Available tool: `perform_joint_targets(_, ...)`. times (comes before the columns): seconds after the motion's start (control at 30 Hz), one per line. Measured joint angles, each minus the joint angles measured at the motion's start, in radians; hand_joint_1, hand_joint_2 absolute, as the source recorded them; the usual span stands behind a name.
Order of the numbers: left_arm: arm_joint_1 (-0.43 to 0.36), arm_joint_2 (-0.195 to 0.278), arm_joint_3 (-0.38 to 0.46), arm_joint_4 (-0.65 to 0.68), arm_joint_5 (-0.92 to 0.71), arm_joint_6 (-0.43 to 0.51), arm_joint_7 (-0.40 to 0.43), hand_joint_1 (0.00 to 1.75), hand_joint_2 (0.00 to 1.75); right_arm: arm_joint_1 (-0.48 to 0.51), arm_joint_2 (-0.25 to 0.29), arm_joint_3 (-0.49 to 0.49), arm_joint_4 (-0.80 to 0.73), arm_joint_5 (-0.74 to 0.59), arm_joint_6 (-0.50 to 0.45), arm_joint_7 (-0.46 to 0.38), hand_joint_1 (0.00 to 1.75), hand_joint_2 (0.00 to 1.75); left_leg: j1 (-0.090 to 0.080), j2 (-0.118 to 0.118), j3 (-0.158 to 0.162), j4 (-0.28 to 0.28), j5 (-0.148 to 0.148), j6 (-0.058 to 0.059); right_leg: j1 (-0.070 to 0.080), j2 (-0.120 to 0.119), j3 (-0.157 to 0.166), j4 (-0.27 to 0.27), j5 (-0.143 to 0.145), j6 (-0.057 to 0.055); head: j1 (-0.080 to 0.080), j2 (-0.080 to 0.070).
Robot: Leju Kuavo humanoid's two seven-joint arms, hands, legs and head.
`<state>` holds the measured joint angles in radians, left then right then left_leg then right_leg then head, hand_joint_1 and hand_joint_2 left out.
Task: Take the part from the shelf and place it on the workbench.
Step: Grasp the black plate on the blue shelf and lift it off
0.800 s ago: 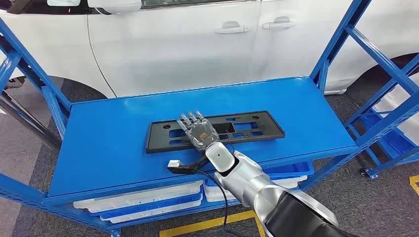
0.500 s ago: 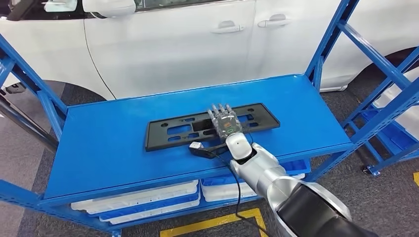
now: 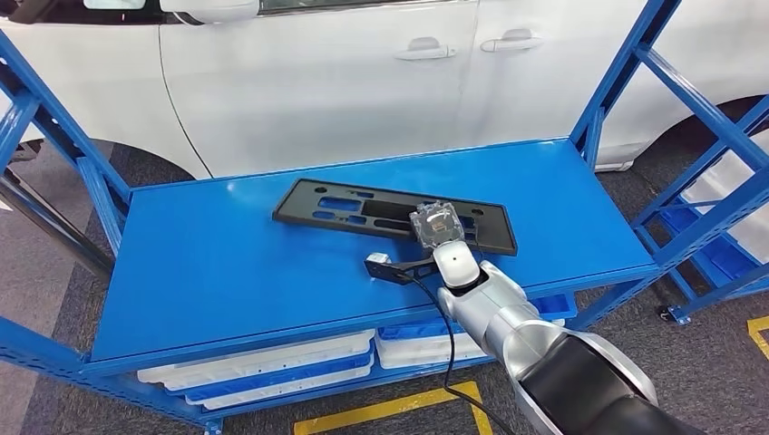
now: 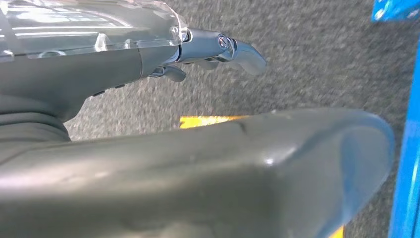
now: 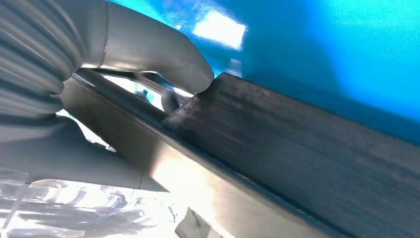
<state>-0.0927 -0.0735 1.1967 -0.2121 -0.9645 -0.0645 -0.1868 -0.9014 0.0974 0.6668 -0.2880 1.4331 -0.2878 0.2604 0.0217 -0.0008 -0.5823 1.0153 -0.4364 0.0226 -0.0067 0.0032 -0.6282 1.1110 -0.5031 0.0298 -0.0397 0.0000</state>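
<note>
The part [image 3: 345,207] is a long black plastic plate with cut-outs, lying askew on the blue shelf top [image 3: 209,272], its left end further from me. My right hand [image 3: 437,227] grips its near edge toward the right end, fingers curled over the plate. In the right wrist view the grey thumb [image 5: 163,54] presses on the plate's dark edge [image 5: 297,148]. My left hand [image 4: 218,47] hangs over grey floor, fingers loosely apart and holding nothing.
A white car [image 3: 345,82] stands close behind the shelf. Blue uprights [image 3: 626,72] frame the shelf top on both sides. White trays [image 3: 263,367] sit on the lower level. Another blue rack [image 3: 716,236] stands to the right. Yellow floor marking [image 3: 390,412] runs below.
My right hand went from lying flat on the plate to gripping its near edge further right. The plate has turned, its left end swinging away from me.
</note>
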Motion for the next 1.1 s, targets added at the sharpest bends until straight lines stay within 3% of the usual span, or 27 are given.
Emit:
perform_joint_targets(0.07, -0.001, 0.001, 0.0, 0.0, 0.002, 0.002, -0.003, 0.0, 0.0, 0.003, -0.001, -0.001, 0.001, 0.002, 0.001, -0.008, 1.75, 1.75, -0.002, 0.0, -0.002, 0.0, 0.0, 0.004, 0.0, 0.0, -0.066, 0.134, -0.058, 0.004, 0.0, 0.0)
perform_joint_targets(0.1, 0.0, 0.001, 0.0, 0.0, 0.004, 0.003, -0.003, 0.0, 0.0, 0.004, -0.001, -0.001, 0.002, 0.002, 0.001, -0.012, 1.75, 1.75, -0.003, 0.0, -0.003, 0.0, 0.0, 0.004, 0.0, 0.0, -0.088, 0.178, -0.068, 0.004, 0.0, 0.0)
perform_joint_targets(0.13, 0.0, 0.002, 0.0, 0.0, 0.005, 0.004, -0.003, 0.0, 0.0, 0.004, -0.001, -0.003, 0.002, 0.003, 0.001, -0.016, 1.75, 1.75, -0.004, -0.001, -0.002, 0.001, 0.0, 0.004, 0.0, 0.0, -0.092, 0.183, -0.058, 0.002, 0.0, 0.0)
perform_joint_targets(0.17, 0.0, 0.002, 0.001, 0.0, 0.008, 0.004, -0.003, 0.0, 0.0, 0.004, 0.0, -0.004, 0.002, 0.004, 0.0, -0.02, 1.75, 1.75, -0.004, -0.002, -0.001, 0.001, 0.0, 0.003, 0.001, 0.0, -0.077, 0.15, -0.03, -0.002, 0.0, 0.0)
perform_joint_targets(0.23, 0.0, 0.002, 0.001, 0.0, 0.01, 0.005, -0.003, 0.0, 0.0, 0.0, 0.0, -0.008, 0.002, 0.011, -0.006, -0.028, 1.75, 1.75, -0.006, -0.003, 0.003, 0.0, -0.001, 0.001, 0.004, 0.0, -0.012, 0.011, 0.039, -0.016, 0.0, 0.0)
perform_joint_targets(0.27, -0.001, 0.002, 0.001, 0.0, 0.011, 0.004, -0.003, 0.0, 0.0, -0.003, 0.001, -0.01, 0.002, 0.016, -0.01, -0.033, 1.75, 1.75, -0.008, -0.003, 0.003, 0.001, -0.002, -0.001, 0.007, -0.001, 0.015, -0.048, 0.06, -0.023, 0.0, 0.0)
perform_joint_targets(0.3, -0.002, 0.002, 0.001, 0.0, 0.011, 0.004, -0.003, 0.0, 0.0, -0.004, 0.003, -0.012, 0.002, 0.021, -0.015, -0.038, 1.75, 1.75, -0.009, -0.004, 0.002, 0.001, -0.002, -0.005, 0.011, -0.001, 0.031, -0.085, 0.07, -0.028, 0.0, 0.0)
perform_joint_targets(0.37, -0.002, 0.002, 0.001, 0.001, 0.011, 0.005, -0.003, 0.0, 0.0, -0.005, 0.008, -0.014, 0.002, 0.031, -0.024, -0.047, 1.75, 1.75, -0.009, -0.004, 0.0, -0.001, -0.001, -0.016, 0.015, -0.003, 0.035, -0.102, 0.071, -0.033, 0.0, 0.0)
perform_joint_targets(0.47, -0.003, 0.003, 0.002, 0.001, 0.011, 0.007, -0.005, 0.0, 0.0, -0.006, 0.021, -0.016, -0.002, 0.038, -0.031, -0.054, 1.75, 1.75, -0.011, -0.004, -0.012, 0.028, -0.024, -0.031, 0.006, -0.006, 0.046, -0.125, 0.082, -0.044, 0.0, 0.0)
perform_joint_targets(0.57, -0.003, 0.003, 0.002, 0.001, 0.01, 0.008, -0.031, 0.0, 1.31, -0.003, 0.033, -0.021, -0.003, 0.04, -0.035, -0.062, 1.75, 1.75, -0.01, -0.003, -0.095, 0.203, -0.111, -0.041, 0.005, -0.008, 0.048, -0.132, 0.085, -0.052, 0.0, 0.0)
perform_joint_targets(0.6, -0.002, 0.004, 0.002, 0.001, 0.009, 0.006, -0.047, 0.0, 1.75, -0.001, 0.034, -0.024, -0.003, 0.04, -0.038, -0.064, 1.75, 1.75, -0.009, -0.003, -0.121, 0.253, -0.125, -0.043, 0.006, -0.008, 0.048, -0.131, 0.084, -0.053, 0.0, 0.0)
perform_joint_targets(0.63, -0.001, 0.004, 0.002, 0.001, 0.008, 0.004, -0.065, 0.0, 1.75, 0.0, 0.034, -0.026, -0.003, 0.04, -0.04, -0.066, 1.75, 1.75, -0.009, -0.003, -0.131, 0.27, -0.121, -0.045, 0.006, -0.008, 0.048, -0.129, 0.082, -0.053, 0.0, 0.0)
perform_joint_targets(0.67, 0.0, 0.005, 0.002, 0.001, 0.008, 0.002, -0.083, 0.0, 1.75, 0.001, 0.035, -0.028, -0.003, 0.039, -0.043, -0.068, 1.75, 1.75, -0.008, -0.003, -0.123, 0.25, -0.098, -0.046, 0.005, -0.007, 0.048, -0.126, 0.08, -0.052, 0.0, 0.0)
perform_joint_targets(0.77, -0.002, 0.006, 0.001, 0.001, 0.006, -0.001, -0.116, 0.0, 1.75, 0.0, 0.035, -0.037, -0.003, 0.036, -0.051, -0.079, 1.75, 1.75, -0.007, -0.002, -0.036, 0.065, -0.008, -0.042, 0.005, -0.005, 0.048, -0.109, 0.067, -0.043, 0.0, 0.0)
perform_joint_targets(0.83, -0.003, 0.006, 0.001, 0.001, 0.003, 0.0, -0.125, 0.0, 1.75, -0.001, 0.036, -0.044, -0.003, 0.032, -0.061, -0.09, 1.75, 1.75, -0.009, -0.003, -0.012, 0.01, 0.001, -0.031, 0.008, -0.004, 0.041, -0.099, 0.063, -0.033, 0.0, 0.0)
perform_joint_targets(0.93, -0.002, 0.006, 0.001, 0.001, 0.002, 0.003, -0.143, 0.0, 1.75, -0.001, 0.04, -0.075, -0.01, -0.024, -0.106, -0.155, 1.75, 1.75, -0.009, -0.005, -0.016, 0.006, 0.004, -0.012, 0.008, -0.003, 0.032, -0.091, 0.057, -0.019, 0.0, 0.0)
perform_joint_targets(1.0, -0.005, 0.007, 0.001, 0.001, 0.001, 0.002, -0.161, 0.0, 1.75, 0.001, 0.045, -0.123, -0.031, -0.126, -0.154, -0.26, 1.75, 1.75, -0.006, -0.005, -0.016, 0.003, 0.007, -0.001, 0.004, -0.003, 0.002, -0.029, 0.018, -0.009, 0.0, 0.0)
perform_joint_targets(1.1, -0.009, 0.008, 0.001, 0.001, 0.001, 0.003, -0.174, 0.0, 1.75, 0.016, 0.054, -0.234, -0.094, -0.319, -0.209, -0.472, 1.75, 1.75, -0.007, -0.006, -0.017, 0.003, 0.006, 0.005, 0.0, -0.003, -0.091, 0.162, -0.06, 0.0, 0.0, 0.0)
